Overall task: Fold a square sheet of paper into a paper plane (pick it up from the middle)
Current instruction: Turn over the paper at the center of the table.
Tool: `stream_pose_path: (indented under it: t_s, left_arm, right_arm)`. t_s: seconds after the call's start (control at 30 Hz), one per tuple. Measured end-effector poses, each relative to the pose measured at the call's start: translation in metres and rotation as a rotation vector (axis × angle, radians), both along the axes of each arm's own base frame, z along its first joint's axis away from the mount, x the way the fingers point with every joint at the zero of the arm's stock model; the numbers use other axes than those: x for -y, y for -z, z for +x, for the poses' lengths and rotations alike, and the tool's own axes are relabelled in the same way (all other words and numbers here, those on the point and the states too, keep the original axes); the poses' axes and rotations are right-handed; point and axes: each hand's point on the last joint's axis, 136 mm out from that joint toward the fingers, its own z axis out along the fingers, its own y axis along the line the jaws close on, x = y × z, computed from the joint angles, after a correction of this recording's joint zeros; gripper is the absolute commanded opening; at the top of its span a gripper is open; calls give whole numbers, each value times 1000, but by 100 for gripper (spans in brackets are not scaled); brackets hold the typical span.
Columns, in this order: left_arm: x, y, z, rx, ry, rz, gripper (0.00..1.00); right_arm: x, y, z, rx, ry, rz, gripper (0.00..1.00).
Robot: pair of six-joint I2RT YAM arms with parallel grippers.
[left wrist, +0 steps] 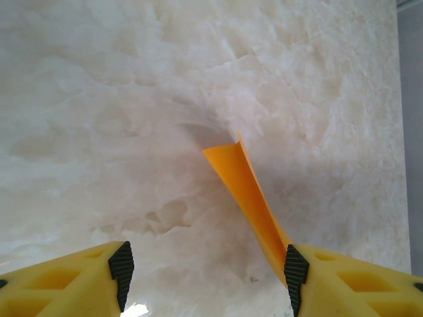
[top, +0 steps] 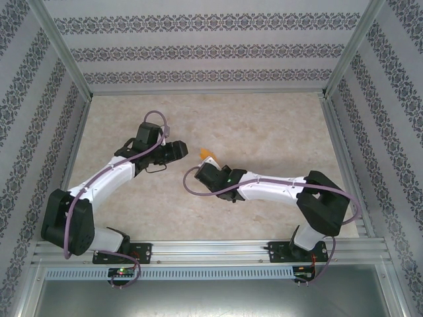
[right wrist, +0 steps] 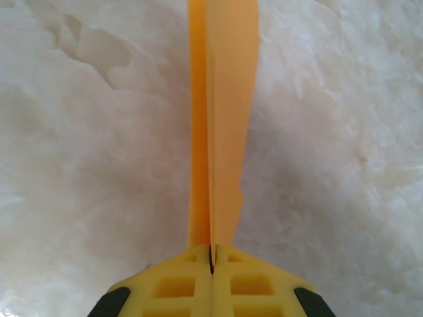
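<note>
Plainly light and limp, the paper plane [right wrist: 225, 99] hangs above the counter [left wrist: 99, 99], pinched at its crease by the right end effector [right wrist: 211, 254]; the left end effector [left wrist: 208, 267] gapes wide, perhaps brushing it. Grip the layered folds.

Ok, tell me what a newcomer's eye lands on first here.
The folded orange paper is the one bright thing, a narrow creased strip sticking out of the shut right gripper above the pale marble-look table, near its middle. The left gripper faces it from the left with jaws apart, the paper's tip rising just ahead.
</note>
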Motion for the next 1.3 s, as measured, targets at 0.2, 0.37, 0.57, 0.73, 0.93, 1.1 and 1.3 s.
stream_pose_path:
  t_s: [0.2, 0.37, 0.57, 0.73, 0.93, 1.1, 1.3]
  left_arm:
    - [-3, 1, -2, -7, 0, 6, 65]
    - [3, 9, -5, -34, 33, -6, 65]
    - [10, 31, -8, -105, 76, -19, 64]
    - [17, 42, -7, -146, 111, -30, 64]
    - [27, 39, 10, -151, 151, -30, 63]
    - [38, 33, 30, -139, 189, -14, 61]
    - [67, 31, 50, -140, 278, 11, 55]
  right_arm:
    - [-15, 9, -4, -45, -29, 59, 0]
    - [-23, 22, -11, -97, -46, 92, 0]
    - [-24, 40, -19, -161, -42, 131, 0]
    - [-19, 51, -17, -204, 2, 196, 0]
    - [-14, 57, -16, -251, 50, 308, 0]
    - [-15, 58, -16, -279, 63, 382, 0]
    - [-14, 58, -16, -307, 68, 441, 0]
